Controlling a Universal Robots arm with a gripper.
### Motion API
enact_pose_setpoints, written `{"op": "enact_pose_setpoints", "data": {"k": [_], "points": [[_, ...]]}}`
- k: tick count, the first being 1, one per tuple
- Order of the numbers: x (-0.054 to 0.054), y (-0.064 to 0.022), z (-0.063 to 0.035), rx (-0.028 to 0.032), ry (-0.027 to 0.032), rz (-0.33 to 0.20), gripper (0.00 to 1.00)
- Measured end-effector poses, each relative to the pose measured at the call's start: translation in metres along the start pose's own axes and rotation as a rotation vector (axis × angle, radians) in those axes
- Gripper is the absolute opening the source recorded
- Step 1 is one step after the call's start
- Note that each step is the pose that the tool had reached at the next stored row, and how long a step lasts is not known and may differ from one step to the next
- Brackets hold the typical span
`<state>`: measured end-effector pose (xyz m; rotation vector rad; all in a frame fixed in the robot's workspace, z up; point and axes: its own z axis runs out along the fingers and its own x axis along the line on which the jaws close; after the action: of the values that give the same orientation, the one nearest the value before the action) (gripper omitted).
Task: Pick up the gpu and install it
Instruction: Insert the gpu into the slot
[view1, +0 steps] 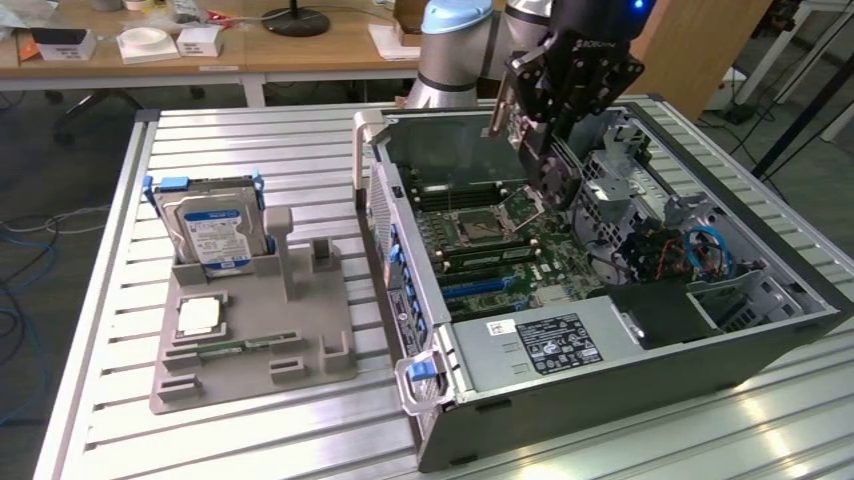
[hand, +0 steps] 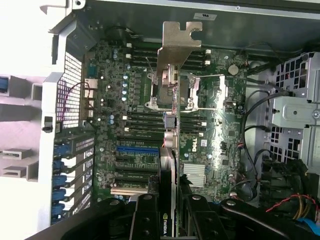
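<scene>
My gripper (view1: 541, 135) hangs over the open computer case (view1: 747, 345), shut on the gpu (view1: 547, 172). The card is held on edge, its black cooler side showing and its silver bracket (hand: 177, 45) at the end furthest from the wrist. From the wrist camera I look down along the thin green card edge (hand: 173, 145), with the gripper (hand: 170, 217) clamping it between two black fingers (hand: 145, 220). The card floats above the motherboard (hand: 220, 135), over the CPU socket area, and touches nothing. A blue expansion slot (hand: 137, 149) lies on the board beside the card.
On the exterior view's left a grey fixture (view1: 247, 345) carries a blue-labelled hard drive (view1: 211, 232), a CPU chip (view1: 198, 316) and a memory stick (view1: 247, 347). Case walls, a drive cage (view1: 627, 165) and cables (view1: 701, 250) surround the board.
</scene>
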<state>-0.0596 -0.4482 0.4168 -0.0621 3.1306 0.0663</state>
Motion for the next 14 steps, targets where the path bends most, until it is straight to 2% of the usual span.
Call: {"op": "enact_pose_setpoints", "data": {"k": [14], "points": [[-0.013, -0.0005, 0.0001, -0.0031, 0.0034, -0.083, 0.26]]}}
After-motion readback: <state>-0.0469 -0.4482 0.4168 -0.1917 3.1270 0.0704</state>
